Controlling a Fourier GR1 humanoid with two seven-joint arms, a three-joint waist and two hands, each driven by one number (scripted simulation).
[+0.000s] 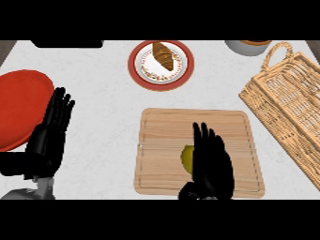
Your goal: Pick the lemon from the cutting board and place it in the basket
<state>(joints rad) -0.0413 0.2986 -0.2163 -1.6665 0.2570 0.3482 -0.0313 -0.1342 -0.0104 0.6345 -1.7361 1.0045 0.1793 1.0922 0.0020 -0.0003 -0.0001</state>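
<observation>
Lemon (187, 158) sits about at the centre of the cutting board (169, 140), mostly hidden behind my right hand, so only its left edge shows.

Left to right:

- Red plate (10, 110) at 9 o'clock of the counter, partly off the left edge. Not involved.
- My left hand (51, 129) overlaps that plate's right rim, fingers straight and pointing to 12, holding nothing. It's parked clear of the board, I'd guess to keep the work area free.
- Small plate (160, 64) with a croissant (163, 55) at 12 o'clock of the board, well apart from it. Clutter only.
- Board lies in front of me at the low middle, within easy reach of the right arm.
- My right hand (211, 161) is over the board's right half, fingers straight and together, pointing to 12, with the lemon just at its left side. Not curled round it, so no grasp yet; whether it actually touches the lemon I can't tell.
- Cup (249, 47) at the top edge, around 1 o'clock of the board.
- Basket (294, 103) runs along 3 o'clock of the board, close to its right side. That's why the right hand takes this job: short carry to the right.

Judgement: still at the approach step, closing the fingers comes next.
</observation>
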